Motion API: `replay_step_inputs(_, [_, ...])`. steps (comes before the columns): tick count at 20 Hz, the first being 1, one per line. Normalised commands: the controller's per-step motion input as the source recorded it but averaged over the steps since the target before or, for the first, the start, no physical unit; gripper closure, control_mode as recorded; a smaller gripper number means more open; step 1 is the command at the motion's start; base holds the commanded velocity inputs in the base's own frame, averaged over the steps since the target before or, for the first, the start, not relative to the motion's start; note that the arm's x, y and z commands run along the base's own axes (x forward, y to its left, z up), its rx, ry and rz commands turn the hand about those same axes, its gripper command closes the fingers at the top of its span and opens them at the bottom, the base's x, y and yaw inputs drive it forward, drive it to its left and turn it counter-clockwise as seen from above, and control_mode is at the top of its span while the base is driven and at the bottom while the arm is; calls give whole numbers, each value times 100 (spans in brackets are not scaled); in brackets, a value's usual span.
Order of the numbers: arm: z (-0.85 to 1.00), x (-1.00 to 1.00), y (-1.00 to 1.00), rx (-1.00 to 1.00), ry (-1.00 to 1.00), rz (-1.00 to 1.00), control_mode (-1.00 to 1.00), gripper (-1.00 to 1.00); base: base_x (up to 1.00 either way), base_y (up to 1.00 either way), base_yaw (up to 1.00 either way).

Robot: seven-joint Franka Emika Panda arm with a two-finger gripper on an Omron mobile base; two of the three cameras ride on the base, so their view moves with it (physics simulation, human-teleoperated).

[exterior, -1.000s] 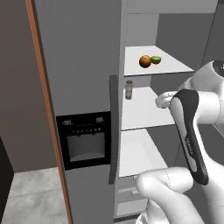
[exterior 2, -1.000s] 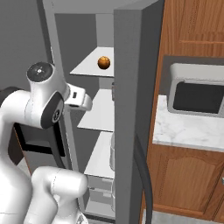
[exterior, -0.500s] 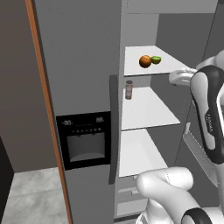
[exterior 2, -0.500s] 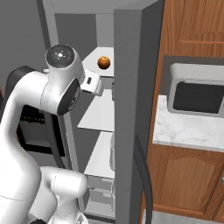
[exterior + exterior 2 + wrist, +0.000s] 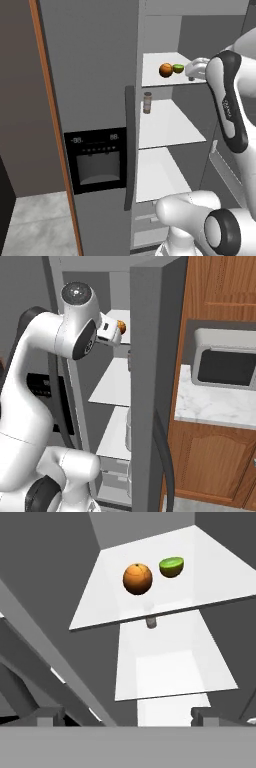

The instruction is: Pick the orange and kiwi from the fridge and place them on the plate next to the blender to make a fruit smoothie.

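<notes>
White upper shelf (image 5: 155, 80) inside the open tall grey fridge (image 5: 90, 100): carries the small round orange-brown orange (image 5: 165, 70), a gap between it and the bright yellow-green half-dome kiwi (image 5: 178, 68) on its right. End effector (image 5: 192, 70) level with that shelf, just right of the kiwi, but nearer the orange, kiwi farther back. Tips wide apart in the hand view, empty.

I see the fridge (image 5: 150, 346) open, its door edge-on in the foreground. My arm (image 5: 55, 351) reaches toward the top shelf (image 5: 116, 317), where the orange (image 5: 121, 327) sits just beyond the wrist. A microwave (image 5: 222, 363) stands on the marble bench (image 5: 210, 406).
</notes>
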Motion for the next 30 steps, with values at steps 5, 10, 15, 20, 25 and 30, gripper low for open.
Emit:
replay_step_inputs(5, [-23, 40, 0, 0, -2, 0, -100, -100, 0, 0, 0])
replay_step_inputs(10, [-8, 75, 2, 0, 0, 0, -100, -100, 0, 0, 0])
replay_step_inputs(15, [0, 78, 0, 0, 0, 0, -100, -100, 0, 0, 0])
replay_step_inputs(20, [-1, 59, 0, 0, 3, 0, -100, -100, 0, 0, 0])
replay_step_inputs(25, [-10, 60, 0, 0, 2, 0, -100, -100, 0, 0, 0])
replay_step_inputs(30, [-15, 55, 0, 0, 0, 0, -100, -100, 0, 0, 0])
